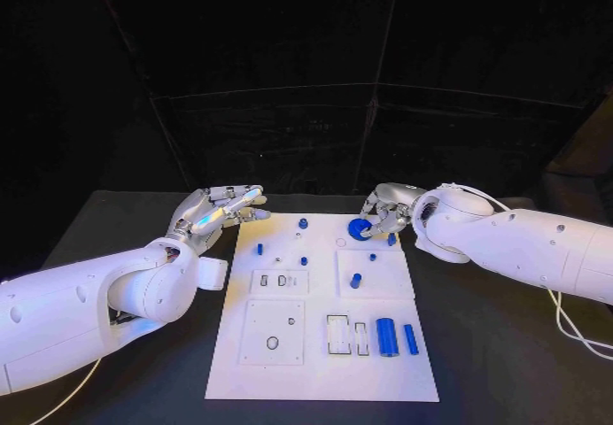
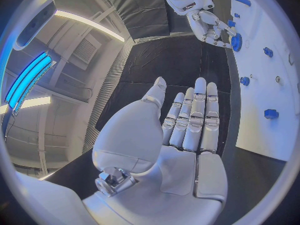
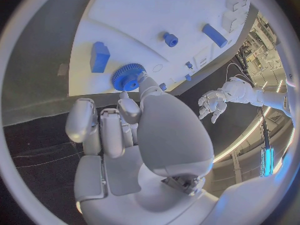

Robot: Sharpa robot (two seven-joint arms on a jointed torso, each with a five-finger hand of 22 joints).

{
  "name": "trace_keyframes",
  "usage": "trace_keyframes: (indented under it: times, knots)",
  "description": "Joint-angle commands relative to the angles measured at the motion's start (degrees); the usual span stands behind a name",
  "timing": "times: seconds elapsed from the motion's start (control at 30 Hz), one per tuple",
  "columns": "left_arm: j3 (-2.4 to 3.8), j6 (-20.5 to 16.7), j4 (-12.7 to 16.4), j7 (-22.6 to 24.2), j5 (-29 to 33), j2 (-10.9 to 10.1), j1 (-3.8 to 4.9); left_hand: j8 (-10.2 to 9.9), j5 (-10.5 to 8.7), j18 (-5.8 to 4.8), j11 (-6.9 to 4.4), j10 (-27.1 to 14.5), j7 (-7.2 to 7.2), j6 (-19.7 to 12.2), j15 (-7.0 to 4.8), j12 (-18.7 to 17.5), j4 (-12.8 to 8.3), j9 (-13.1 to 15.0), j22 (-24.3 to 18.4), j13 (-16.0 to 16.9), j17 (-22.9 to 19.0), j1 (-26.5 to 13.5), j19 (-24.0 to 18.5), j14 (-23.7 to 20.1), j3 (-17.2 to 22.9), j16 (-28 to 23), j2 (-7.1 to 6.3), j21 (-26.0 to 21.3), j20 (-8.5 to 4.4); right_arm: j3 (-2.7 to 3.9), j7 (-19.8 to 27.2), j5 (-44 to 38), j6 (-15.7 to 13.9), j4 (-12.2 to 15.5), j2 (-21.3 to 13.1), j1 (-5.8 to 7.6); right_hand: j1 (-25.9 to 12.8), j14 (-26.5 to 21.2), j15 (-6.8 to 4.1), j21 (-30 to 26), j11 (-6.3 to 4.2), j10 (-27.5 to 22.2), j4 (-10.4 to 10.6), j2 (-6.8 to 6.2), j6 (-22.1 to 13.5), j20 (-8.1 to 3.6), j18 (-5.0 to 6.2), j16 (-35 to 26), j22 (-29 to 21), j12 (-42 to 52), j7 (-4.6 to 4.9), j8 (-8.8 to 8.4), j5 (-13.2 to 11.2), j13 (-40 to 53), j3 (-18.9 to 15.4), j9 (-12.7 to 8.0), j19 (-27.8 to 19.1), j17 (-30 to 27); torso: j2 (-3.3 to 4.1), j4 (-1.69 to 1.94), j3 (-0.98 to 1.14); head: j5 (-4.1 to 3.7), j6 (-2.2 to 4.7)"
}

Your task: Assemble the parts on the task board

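Observation:
The white task board (image 1: 320, 363) lies in the middle of the black table. At its far edge my right hand (image 1: 387, 211) pinches a blue gear (image 1: 359, 230) between thumb and a finger, low over the board. The right wrist view shows the gear (image 3: 128, 76) at my fingertips (image 3: 145, 85), beside a blue block (image 3: 99, 56). My left hand (image 1: 220, 211) hovers off the board's far left corner, fingers stretched out and holding nothing. In the left wrist view that flat palm (image 2: 181, 135) faces the board (image 2: 278, 105), with the right hand (image 2: 209, 24) and gear (image 2: 236, 41) beyond.
A thick blue cylinder (image 1: 384, 336) and a slim blue bar (image 1: 410, 338) lie at the board's near right. Small blue pegs (image 1: 303, 223) stand at the far end, another piece (image 1: 355, 281) mid-board. Empty slots (image 1: 338, 335) and a recessed plate (image 1: 272, 343) sit nearer me.

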Motion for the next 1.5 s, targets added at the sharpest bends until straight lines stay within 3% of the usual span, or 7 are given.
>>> trace_keyframes:
  times: [0.03, 0.67, 0.83, 1.03, 1.23, 1.5]
  knots:
    - [0.05, 0.72, 0.05, 0.26, -0.08, 0.06, 0.08, 0.10, -0.12, 0.78, -0.14, -0.11, 0.76, 0.11, 0.18, 0.25, -0.37, 0.07, -0.05, 0.00, 0.05, -0.10, 0.31, 0.12, 0.04, -0.20, 0.66, -0.24, 0.08, 0.02, -0.04, -0.92, 1.28, -0.07, 0.20, 0.10, 0.55, 2.91, 0.43, 0.33, 0.15, 0.47, -0.45, 0.21, 0.45, -0.12, -0.97, 0.42, 0.33, 0.59, -0.09, 0.35, 0.28, 0.60, 0.02, 0.07, 0.48, 0.31, -0.05, 0.02, -0.01, 0.10, -0.06]
    - [0.05, 0.60, -0.10, 0.22, -0.08, 0.16, 0.08, 0.10, -0.12, 0.78, -0.14, -0.11, 0.76, 0.11, 0.18, 0.25, -0.37, 0.07, -0.05, 0.00, 0.05, -0.10, 0.31, 0.12, 0.04, -0.20, 0.66, -0.24, 0.08, 0.01, -1.16, -4.23, 2.15, -0.71, 1.29, -0.18, 1.83, 3.11, 0.40, 1.16, 0.10, 0.97, -2.18, 1.79, 1.56, -0.14, -1.23, 1.19, 1.88, 3.28, -0.10, 1.05, 0.56, 3.51, 1.45, -0.07, 1.08, 1.91, -0.01, 0.03, 0.04, 0.17, -0.47]
    - [0.05, 0.64, -0.15, 0.21, -0.08, 0.19, 0.07, 0.10, -0.12, 0.78, -0.14, -0.11, 0.76, 0.11, 0.18, 0.25, -0.37, 0.07, -0.05, 0.00, 0.05, -0.10, 0.31, 0.12, 0.04, -0.20, 0.66, -0.24, 0.08, 0.00, -1.61, -5.71, 1.11, -0.67, 1.37, -0.29, 3.32, 3.16, 0.38, 1.62, 0.07, 0.92, -3.68, 3.15, 2.42, -0.16, -1.38, 1.43, 2.77, 3.81, -0.02, 1.16, -1.03, 4.23, 4.01, -0.24, 1.45, 2.44, -0.03, 0.03, 0.02, 0.16, -0.52]
    - [0.05, 0.63, -0.04, 0.18, -0.08, 0.18, 0.07, 0.10, -0.12, 0.78, -0.14, -0.11, 0.76, 0.11, 0.18, 0.25, -0.37, 0.07, -0.05, 0.00, 0.05, -0.10, 0.31, 0.12, 0.04, -0.20, 0.66, -0.24, 0.08, 0.00, -1.51, -6.59, -0.79, 0.24, 1.09, -0.35, 4.00, 3.22, 0.28, 2.30, -0.09, 1.48, -5.22, 3.54, 4.12, -0.21, -1.63, 1.67, 4.23, 5.33, -0.24, 1.12, -1.39, 5.90, 7.60, -0.36, 2.15, 3.00, -0.06, 0.00, 0.01, 0.11, -0.51]
    - [0.04, 0.63, 0.23, 0.04, -0.08, 0.14, 0.06, 0.10, -0.13, 0.78, -0.16, -0.10, 0.75, 0.17, 0.16, 0.28, -0.47, 0.07, -0.08, -0.01, 0.09, -0.10, 0.37, 0.16, 0.07, -0.29, 0.66, -0.29, 0.07, 0.00, -1.56, -6.83, -4.56, 3.26, 0.48, -0.38, 1.54, 3.27, 0.13, 3.09, -0.26, 2.03, -5.26, 2.78, 5.47, -0.33, -1.96, 1.81, 6.01, 6.32, -0.52, 0.64, -1.43, 7.00, 10.25, -0.47, 3.08, 3.40, -0.06, -0.08, 0.03, 0.04, -0.46]
    - [0.04, 0.53, 0.27, 0.03, -0.08, 0.05, 0.06, 0.10, -0.13, 0.78, -0.16, -0.10, 0.75, 0.17, 0.16, 0.28, -0.47, 0.07, -0.08, -0.01, 0.09, -0.10, 0.37, 0.16, 0.07, -0.29, 0.66, -0.29, 0.07, 0.02, -2.45, -9.34, -9.52, 6.39, 0.04, -0.37, 0.02, 3.29, 0.05, 3.50, -0.38, 2.16, -5.36, 2.02, 6.22, -0.40, -2.13, 1.86, 6.93, 6.40, -0.65, 0.13, -1.14, 7.21, 11.87, -0.48, 3.56, 3.56, -0.11, 0.12, -0.06, -0.01, -0.30]
